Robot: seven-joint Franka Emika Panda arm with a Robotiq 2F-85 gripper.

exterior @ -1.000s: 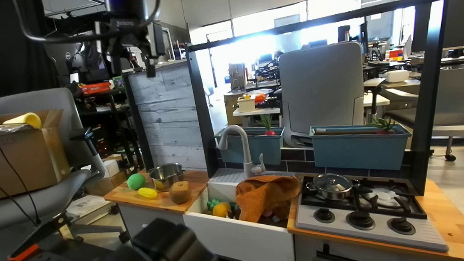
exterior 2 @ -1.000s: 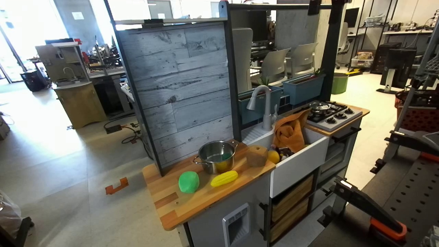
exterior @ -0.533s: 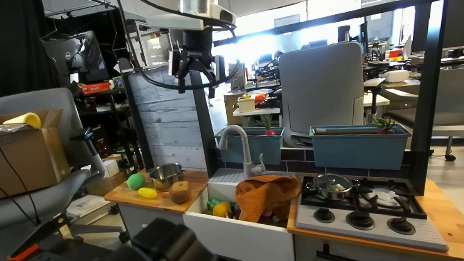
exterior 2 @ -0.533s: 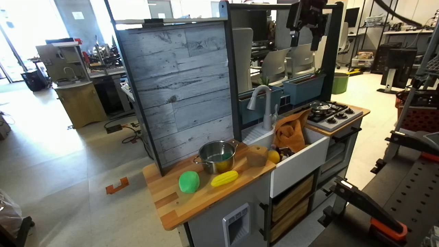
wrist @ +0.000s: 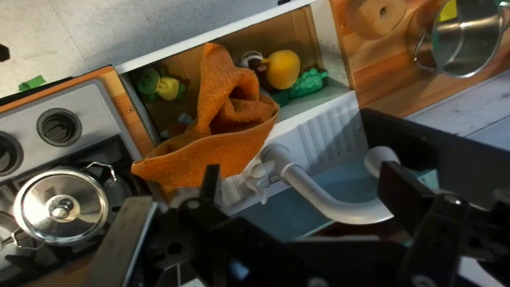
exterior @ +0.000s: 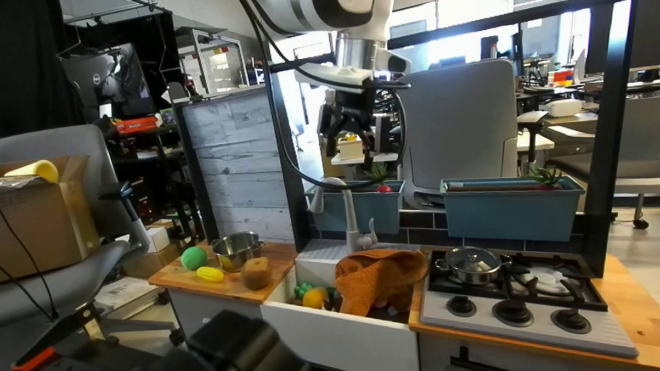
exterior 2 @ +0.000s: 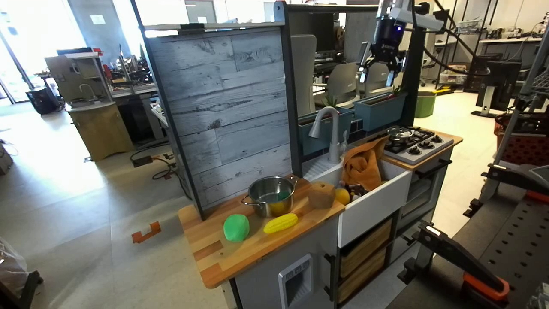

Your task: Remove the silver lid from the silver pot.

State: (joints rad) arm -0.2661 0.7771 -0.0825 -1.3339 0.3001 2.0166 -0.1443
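The silver lid [exterior: 473, 259] sits on the silver pot [exterior: 474, 276] on the stove's left burner. Lid [exterior 2: 400, 132] and pot [exterior 2: 399, 140] also show in an exterior view, small. In the wrist view the lid [wrist: 44, 193] with its round knob is at lower left, and a pot handle [wrist: 113, 175] sticks out beside it. My gripper [exterior: 349, 153] is open and empty, high above the sink faucet, to the left of the pot and well above it. In the wrist view the gripper [wrist: 301, 181] has its fingers wide apart, with the faucet and the orange towel seen beyond them.
The faucet [exterior: 351, 213] stands below my gripper. An orange towel [exterior: 379, 278] lies over the sink. Blue planters [exterior: 510, 214] line the back. An open pot [exterior 2: 271, 197], a corn [exterior 2: 281, 223] and a green ball [exterior 2: 236, 228] stand on the wooden counter.
The arm has swung from the upper left toward the stove side and come lower, from beside the wooden panel to above the sink. The lid and pot have not moved.
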